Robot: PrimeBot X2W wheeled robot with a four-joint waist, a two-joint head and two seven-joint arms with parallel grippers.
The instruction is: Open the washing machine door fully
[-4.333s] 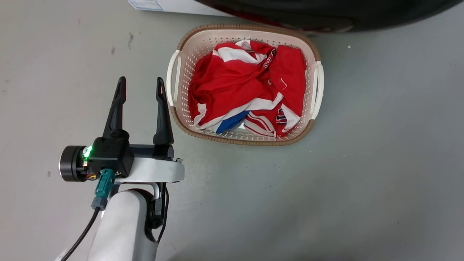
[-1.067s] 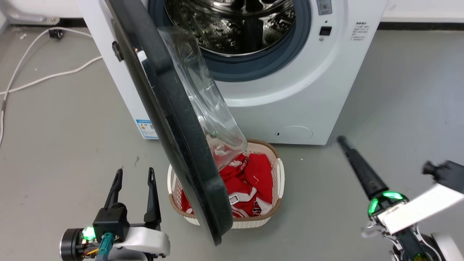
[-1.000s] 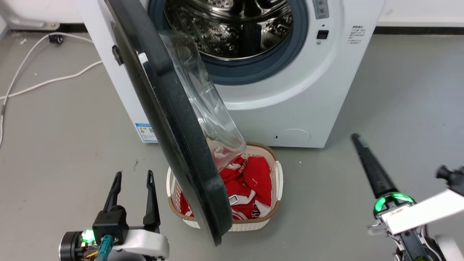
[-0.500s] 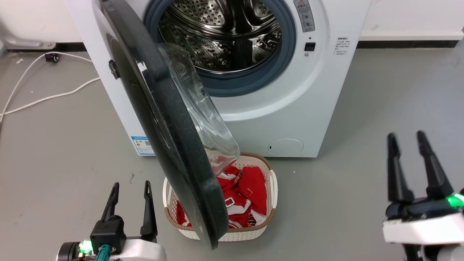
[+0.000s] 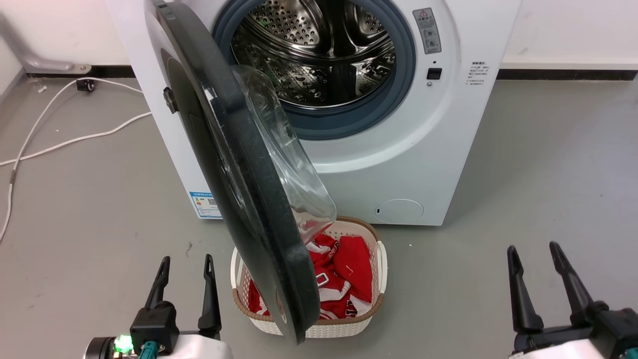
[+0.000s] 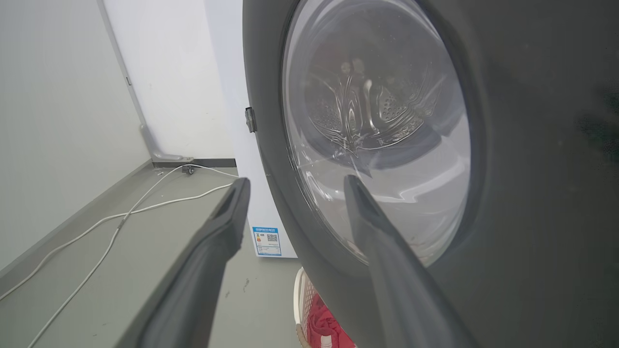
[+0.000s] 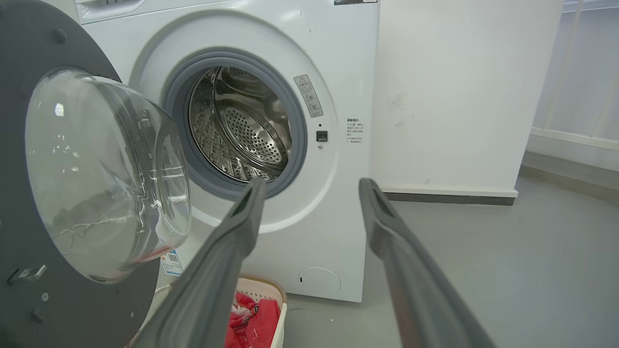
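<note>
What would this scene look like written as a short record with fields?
Machine: big white front-loading washing machine, perforated steel drum exposed
Door: round black-rimmed glass door, swung out above the basket
Basket: cream perforated plastic laundry basket holding red clothes
Robot: left fingers open, empty, beside the door; right fingers open, empty
Floor: white cable left of machine

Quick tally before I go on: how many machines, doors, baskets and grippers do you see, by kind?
Washing machine: 1
Door: 1
Laundry basket: 1
Grippers: 2, left gripper and right gripper, both open
Total: 5
</note>
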